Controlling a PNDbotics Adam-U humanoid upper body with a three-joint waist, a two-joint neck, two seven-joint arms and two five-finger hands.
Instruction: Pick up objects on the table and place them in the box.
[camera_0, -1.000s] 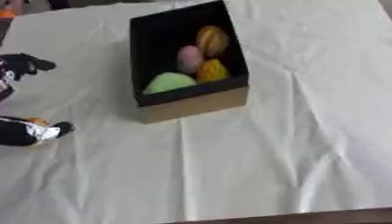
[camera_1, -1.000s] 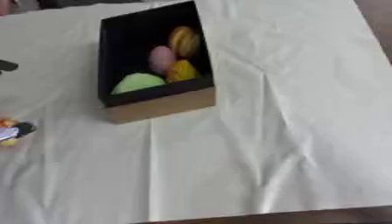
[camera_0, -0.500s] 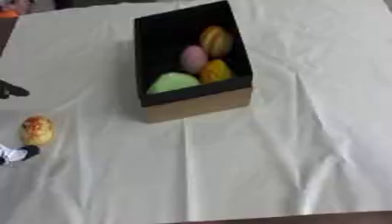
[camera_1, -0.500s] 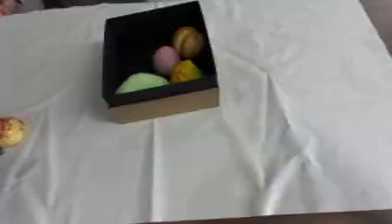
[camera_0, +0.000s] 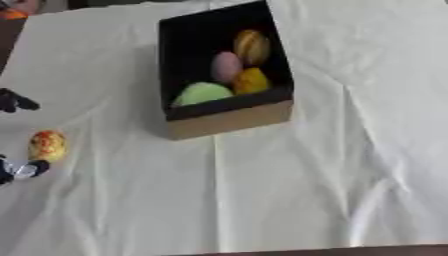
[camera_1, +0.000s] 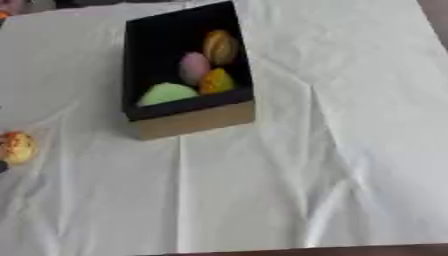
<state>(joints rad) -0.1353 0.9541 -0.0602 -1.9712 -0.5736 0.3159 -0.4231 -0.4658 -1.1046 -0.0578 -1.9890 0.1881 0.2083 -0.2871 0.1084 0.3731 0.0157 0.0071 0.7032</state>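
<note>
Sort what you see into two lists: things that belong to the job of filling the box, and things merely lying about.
Belongs to the job:
- box
- green, pink, orange and yellow-brown items already inside it
- yellow-red object on the cloth
- left hand beside it

Lying about:
- white cloth
- orange-pink thing at the far corner

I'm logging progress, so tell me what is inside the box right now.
The box holds four rounded things: a green one, a pink one, an orange-yellow one and a striped yellow-brown one. The near wall hides the floor under them.
</note>
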